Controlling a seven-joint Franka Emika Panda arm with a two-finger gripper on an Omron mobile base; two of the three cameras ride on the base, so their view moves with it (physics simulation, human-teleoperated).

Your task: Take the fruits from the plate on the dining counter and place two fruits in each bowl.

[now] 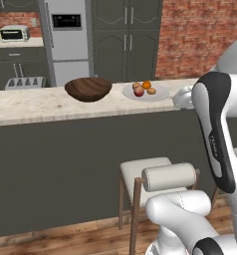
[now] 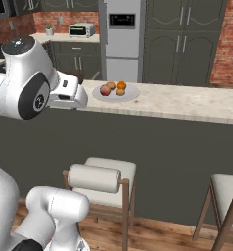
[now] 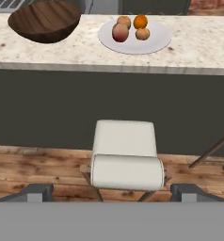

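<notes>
1. We see four fruits (image 3: 131,27) clustered on the plate (image 3: 156,41), which sits on the dining counter (image 3: 62,54) just beside the dark wooden bowl (image 3: 44,22).
2. From our gripper (image 3: 112,190), the plate lies ahead and above, well apart, slightly right of centre, past the white stool (image 3: 125,153).
3. Our gripper's jaws stand wide apart and hold nothing, so we judge the reach goes forward and up.

You see a dining counter (image 3: 62,52) topped in beige speckled stone with a matt dark front. The bowl (image 3: 44,21) is dark grained wood, the plate (image 3: 156,40) smooth pale ceramic-looking. The stool (image 3: 125,155) has a pale cushioned seat on wooden legs; the floor (image 3: 38,169) is wood plank.
</notes>
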